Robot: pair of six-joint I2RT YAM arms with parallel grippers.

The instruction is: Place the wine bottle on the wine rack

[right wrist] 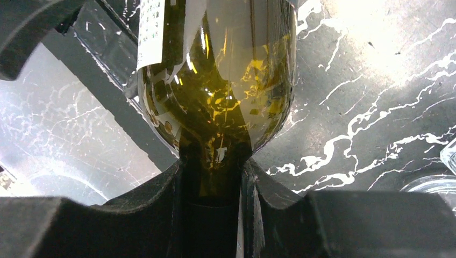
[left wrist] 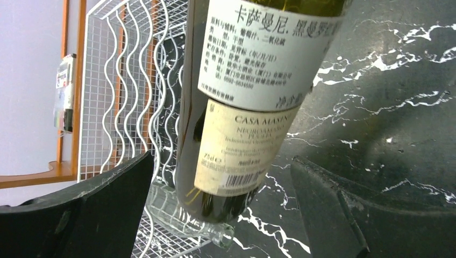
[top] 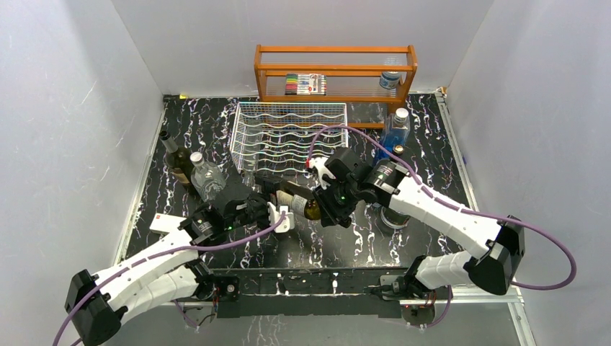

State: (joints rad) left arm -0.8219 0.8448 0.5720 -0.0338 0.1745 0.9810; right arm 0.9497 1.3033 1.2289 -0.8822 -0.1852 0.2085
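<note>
Close up, my right gripper (right wrist: 214, 174) clamps the bottle (right wrist: 215, 80) by its neck; my left gripper (left wrist: 221, 161) stands open, straddling the labelled body without touching. Only the top view shows it lying crosswise just before the rack (top: 288, 133), neck end hidden under my right gripper.

Lab booth, plain white walls (top: 65, 108)

Olive wine bottle (right wrist: 226, 107), white wine rack (top: 288, 133)
</note>
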